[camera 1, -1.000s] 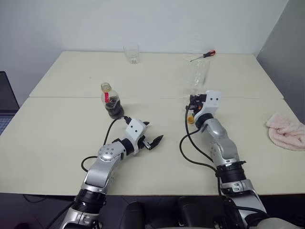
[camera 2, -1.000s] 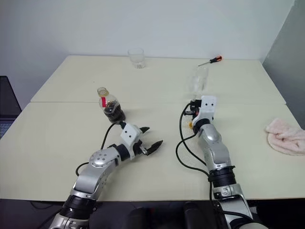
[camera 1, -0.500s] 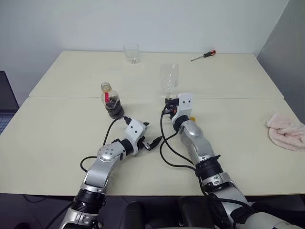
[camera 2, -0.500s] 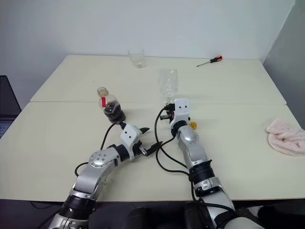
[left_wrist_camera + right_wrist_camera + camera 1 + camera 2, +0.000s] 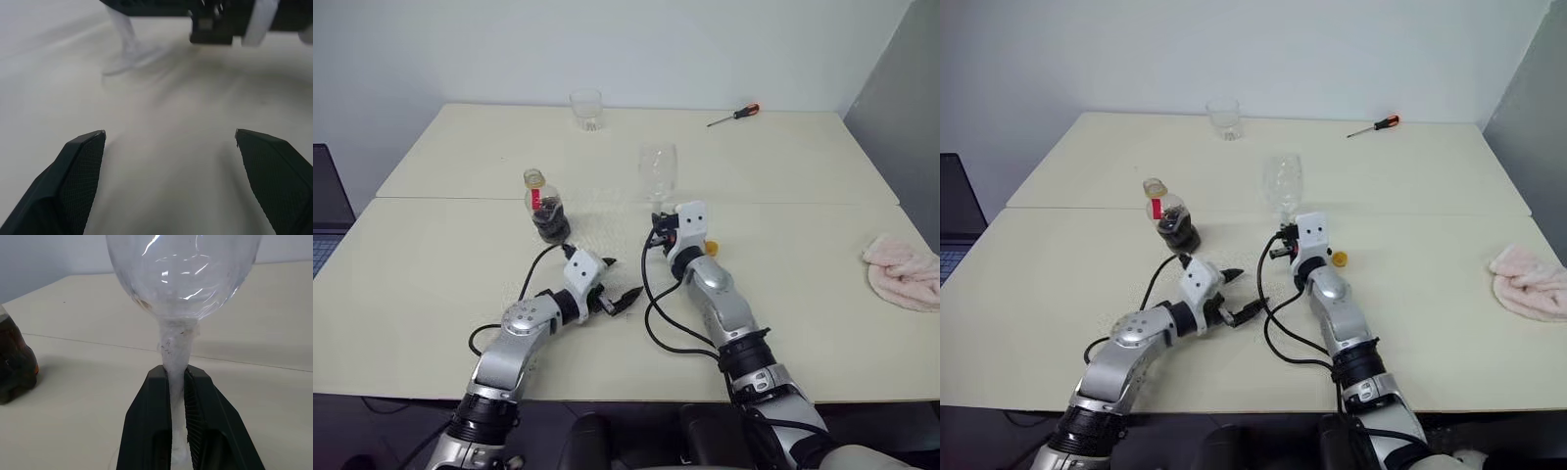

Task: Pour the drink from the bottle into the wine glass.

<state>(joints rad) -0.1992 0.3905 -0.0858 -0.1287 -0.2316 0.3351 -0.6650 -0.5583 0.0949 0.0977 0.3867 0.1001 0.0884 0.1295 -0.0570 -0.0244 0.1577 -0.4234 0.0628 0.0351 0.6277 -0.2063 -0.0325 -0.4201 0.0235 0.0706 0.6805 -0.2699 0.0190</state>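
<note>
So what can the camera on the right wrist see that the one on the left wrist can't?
Right wrist view: the right end effector shut on the stem of the wine glass, its empty bowl above, and the bottle with the dark drink at one side. Left wrist view: the left end effector open, nothing between its fingers. Both: the pale table and the glass stem, seen from different sides.

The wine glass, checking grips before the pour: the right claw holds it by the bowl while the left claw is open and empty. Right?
Not quite. The right claw is shut on the stem of the wine glass, below the bowl, as the right wrist view shows. The left claw is indeed open and empty.
</note>
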